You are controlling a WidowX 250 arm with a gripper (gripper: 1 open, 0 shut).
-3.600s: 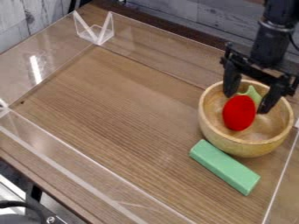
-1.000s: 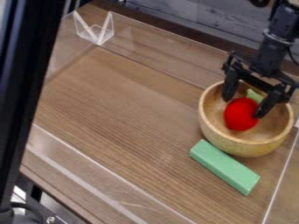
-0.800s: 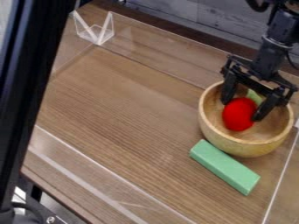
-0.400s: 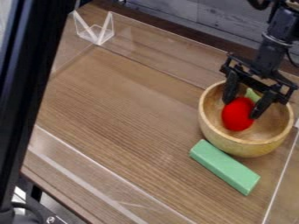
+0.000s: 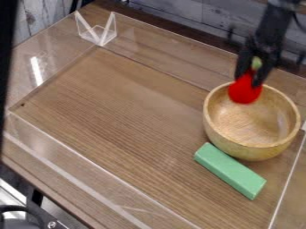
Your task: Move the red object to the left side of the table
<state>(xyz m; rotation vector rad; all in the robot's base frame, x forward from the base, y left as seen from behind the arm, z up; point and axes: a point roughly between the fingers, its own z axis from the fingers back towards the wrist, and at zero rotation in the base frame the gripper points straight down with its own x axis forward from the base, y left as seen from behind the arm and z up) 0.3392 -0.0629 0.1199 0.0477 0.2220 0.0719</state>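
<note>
In camera view, see gripper (image 5: 246, 75) closed, gripping red egg-shaped toy fruit (image 5: 245, 91) by leafy green end. Holding fruit at far rim of round wooden bowl (image 5: 249, 134), toward picture's right side of wood-grain tabletop (image 5: 125, 103). Near bowl's front edge, see flat green rectangular block (image 5: 230, 170). At far left of picture, see clear angular piece (image 5: 97, 29).
</note>
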